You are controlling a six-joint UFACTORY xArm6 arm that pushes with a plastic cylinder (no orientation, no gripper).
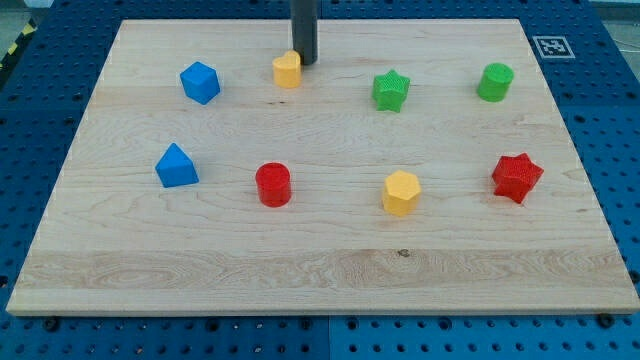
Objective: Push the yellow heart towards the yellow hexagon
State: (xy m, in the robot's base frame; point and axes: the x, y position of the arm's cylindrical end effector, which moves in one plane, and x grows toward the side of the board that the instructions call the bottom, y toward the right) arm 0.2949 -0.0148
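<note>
In the camera view, my tip (pixel 305 62) sits just at the upper right of the yellow heart (pixel 287 70), touching or nearly so, near the board's (pixel 330 270) top edge; being a bare rod, it holds nothing. The yellow hexagon (pixel 401 192) lies well apart, toward the lower right. The heart looks light, rigid and likely to slide easily, perhaps twisting; I judge contact belongs on its upper-left side.
</note>
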